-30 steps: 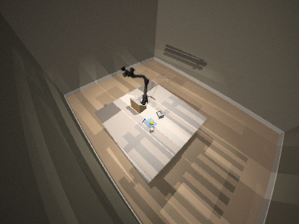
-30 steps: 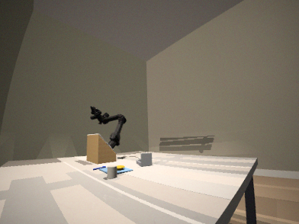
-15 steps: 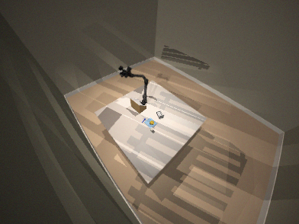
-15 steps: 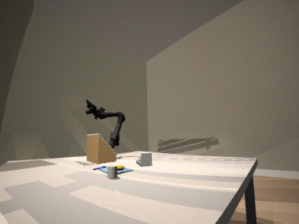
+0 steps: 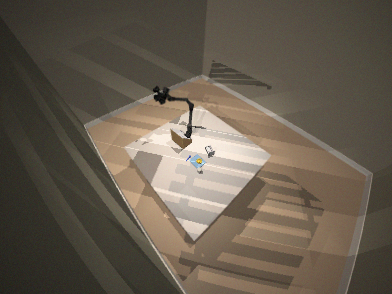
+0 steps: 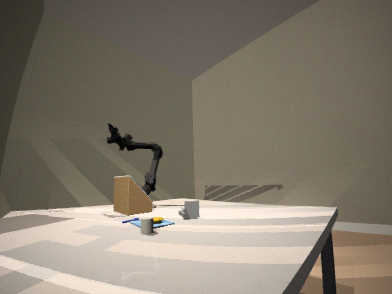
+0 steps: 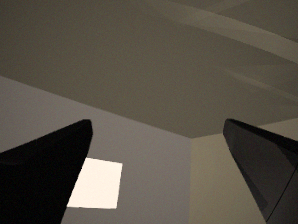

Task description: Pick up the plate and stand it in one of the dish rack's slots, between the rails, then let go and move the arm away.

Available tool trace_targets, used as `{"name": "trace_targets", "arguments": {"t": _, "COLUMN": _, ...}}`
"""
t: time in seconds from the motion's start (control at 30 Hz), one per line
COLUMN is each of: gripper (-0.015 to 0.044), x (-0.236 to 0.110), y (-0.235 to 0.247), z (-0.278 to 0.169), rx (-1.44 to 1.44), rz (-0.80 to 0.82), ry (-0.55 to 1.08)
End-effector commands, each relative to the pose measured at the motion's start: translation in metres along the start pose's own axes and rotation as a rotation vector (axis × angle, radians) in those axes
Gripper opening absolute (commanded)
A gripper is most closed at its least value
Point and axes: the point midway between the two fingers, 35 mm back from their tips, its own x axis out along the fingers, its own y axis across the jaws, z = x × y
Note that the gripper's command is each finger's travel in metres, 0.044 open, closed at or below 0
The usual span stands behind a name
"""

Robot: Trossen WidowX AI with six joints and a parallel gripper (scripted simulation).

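pincer [image 6: 111,129] wide open, empty, high above brown rack [image 6: 130,196], pointing up

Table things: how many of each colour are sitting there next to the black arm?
Tan: 1, a wedge-shaped block
Grey: 2, a cube-like piece and a short cylinder
Blue: 2, a flat mat and a thin stick
Yellow: 1, a small lump on the mat
Total: 6

A black arm [image 6: 150,165] rises behind a tan wedge-shaped block [image 6: 131,196] (plain, unpatterned) and a blue mat [image 6: 167,223].
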Motion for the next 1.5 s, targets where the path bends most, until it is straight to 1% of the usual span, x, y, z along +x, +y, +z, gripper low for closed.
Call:
{"name": "trace_targets", "arguments": {"t": 0.0, "gripper": 0.04, "x": 0.022, "y": -0.015, "z": 0.002, "rx": -0.05, "rz": -0.034, "ry": -0.008}}
{"name": "trace_targets", "arguments": {"t": 0.4, "gripper": 0.04, "x": 0.088, "y": -0.073, "z": 0.003, "rx": -0.183, "rz": -0.189, "ry": 0.006}}
{"name": "trace_targets", "arguments": {"t": 0.8, "gripper": 0.04, "x": 0.143, "y": -0.146, "z": -0.004, "rx": -0.331, "rz": -0.367, "ry": 0.042}}
{"name": "trace_targets", "arguments": {"t": 1.1, "gripper": 0.04, "x": 0.174, "y": -0.201, "z": -0.018, "rx": -0.429, "rz": -0.488, "ry": 0.092}}
{"name": "trace_targets", "arguments": {"t": 1.47, "gripper": 0.04, "x": 0.2, "y": -0.274, "z": -0.032, "rx": -0.604, "rz": -0.659, "ry": 0.172}}
